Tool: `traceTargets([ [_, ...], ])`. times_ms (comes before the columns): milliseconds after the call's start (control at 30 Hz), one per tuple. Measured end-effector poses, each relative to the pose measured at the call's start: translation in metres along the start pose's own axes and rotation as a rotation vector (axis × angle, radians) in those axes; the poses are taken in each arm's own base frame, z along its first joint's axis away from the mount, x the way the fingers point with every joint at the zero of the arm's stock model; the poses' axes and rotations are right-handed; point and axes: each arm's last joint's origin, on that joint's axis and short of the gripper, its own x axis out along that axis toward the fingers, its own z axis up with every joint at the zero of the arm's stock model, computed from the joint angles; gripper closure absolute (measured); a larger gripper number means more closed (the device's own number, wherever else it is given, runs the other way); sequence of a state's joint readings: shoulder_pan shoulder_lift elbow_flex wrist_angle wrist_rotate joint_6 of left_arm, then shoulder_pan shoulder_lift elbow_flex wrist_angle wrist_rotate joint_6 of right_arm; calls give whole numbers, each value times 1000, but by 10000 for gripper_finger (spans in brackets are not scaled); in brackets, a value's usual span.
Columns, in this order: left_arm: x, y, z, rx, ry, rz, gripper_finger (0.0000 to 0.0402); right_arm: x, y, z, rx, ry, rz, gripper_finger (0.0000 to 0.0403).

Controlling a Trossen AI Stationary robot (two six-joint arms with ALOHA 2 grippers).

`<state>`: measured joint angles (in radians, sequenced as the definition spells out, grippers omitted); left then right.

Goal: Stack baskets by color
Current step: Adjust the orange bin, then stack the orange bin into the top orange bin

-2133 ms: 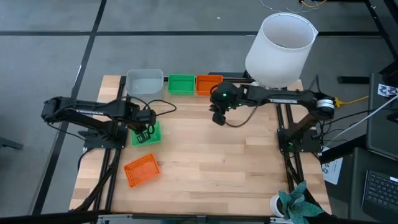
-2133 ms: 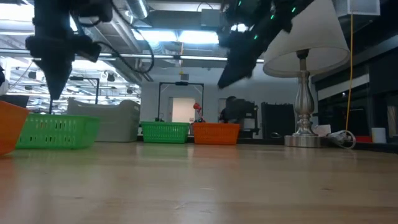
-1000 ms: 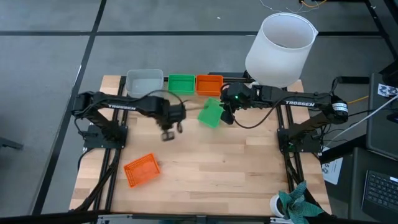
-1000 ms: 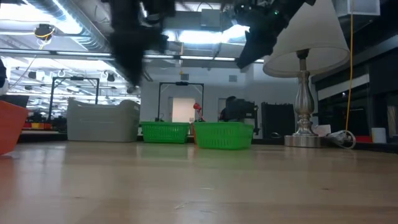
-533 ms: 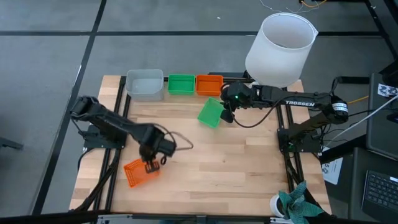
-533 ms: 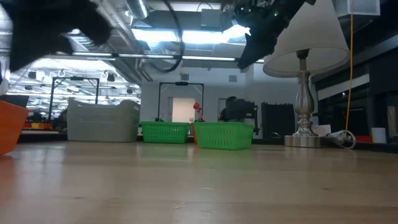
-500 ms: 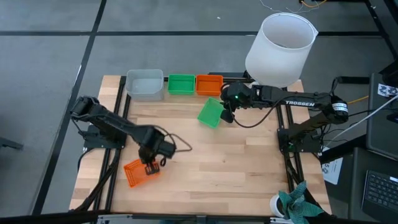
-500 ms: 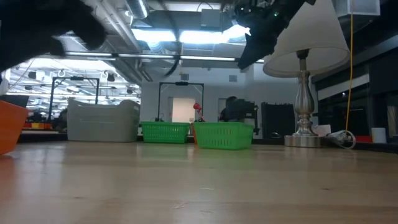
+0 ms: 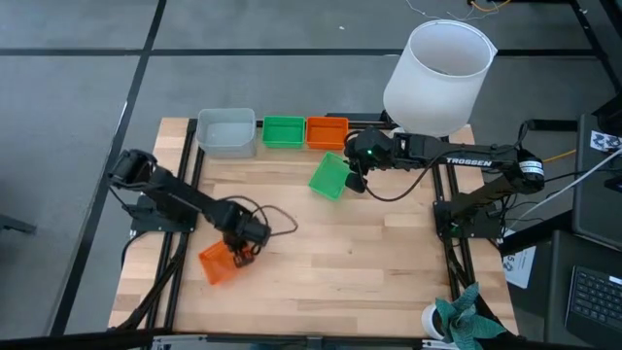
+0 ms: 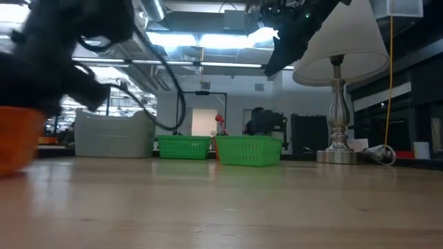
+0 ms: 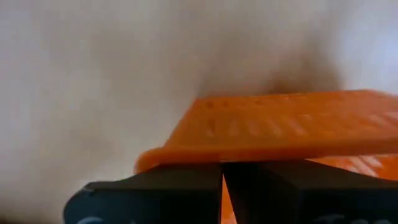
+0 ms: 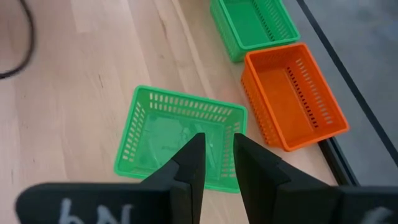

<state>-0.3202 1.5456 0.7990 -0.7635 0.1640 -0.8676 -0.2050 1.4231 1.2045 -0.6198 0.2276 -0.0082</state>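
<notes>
An orange basket (image 9: 216, 265) lies tipped near the table's front left; it is a blur in the low view (image 10: 17, 138). My left gripper (image 9: 238, 255) points down at its right-hand side, fingers shut. A green basket (image 9: 330, 177) sits flat on its bottom at mid-table, toward the far edge. My right gripper (image 9: 352, 181) hangs well above it (image 10: 277, 59), open and holding nothing. In the right wrist view its fingers (image 12: 214, 158) frame the green basket (image 12: 177, 134) below. Against the far edge stand a grey basket (image 9: 225, 131), a green one (image 9: 284, 130) and an orange one (image 9: 327, 131). My left gripper meets the orange basket with shut fingers at the rim of its right-hand wall (image 11: 205, 152). It comes from above, pointing down. The fingertips (image 11: 186, 180) hide the exact spot. The basket is tipped, its slotted wall (image 11: 280, 124) turned up. Whether it is clear of the table does not show.
A lamp with a big white shade (image 9: 437, 73) stands at the table's far right corner, its metal stem (image 10: 337, 104) beside the right arm. Bare wood (image 9: 369, 262) fills the middle and front right. Cables trail from both arms.
My left gripper has swung from the green basket's old place at the left toward the near edge and down onto the orange basket, rolling as it went. The orange basket, which lay flat and spread wide, has tipped and now looks narrower from above. The right arm has moved a little and the green basket has gone from the left to mid-table.
</notes>
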Motion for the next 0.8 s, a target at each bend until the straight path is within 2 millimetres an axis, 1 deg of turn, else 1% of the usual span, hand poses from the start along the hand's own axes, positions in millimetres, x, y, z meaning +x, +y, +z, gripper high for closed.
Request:
traceTargets([
  [67, -1, 9, 13, 55, -87, 30, 401, 0, 0, 0, 0, 0, 0, 319],
  [133, -4, 15, 30, 117, -188, 32, 401, 0, 0, 0, 4, 0, 0, 319],
  [267, -22, 21, 72, 272, -452, -48, 401, 0, 0, 0, 25, 1, 1, 319],
  [333, -32, 24, 89, 335, -585, -102, 401, 0, 0, 0, 31, 4, 1, 319],
  [400, -41, 27, 104, 368, -724, -133, 401, 0, 0, 0, 31, 5, 1, 319],
  [500, -54, 33, 120, 339, -905, -112, 401, 0, 0, 0, 32, 5, 1, 319],
  [533, -58, 35, 122, 343, -942, -98, 401, 0, 0, 0, 32, 5, 1, 319],
  [633, -70, 44, 121, 371, -973, -60, 401, 0, 0, 0, 35, 4, 2, 319],
  [733, -84, 52, 108, 353, -952, -21, 401, 0, 0, 0, 84, 5, 17, 319],
  [800, -94, 58, 97, 330, -933, 31, 401, 1, 2, 1, 116, -4, 64, 319],
])
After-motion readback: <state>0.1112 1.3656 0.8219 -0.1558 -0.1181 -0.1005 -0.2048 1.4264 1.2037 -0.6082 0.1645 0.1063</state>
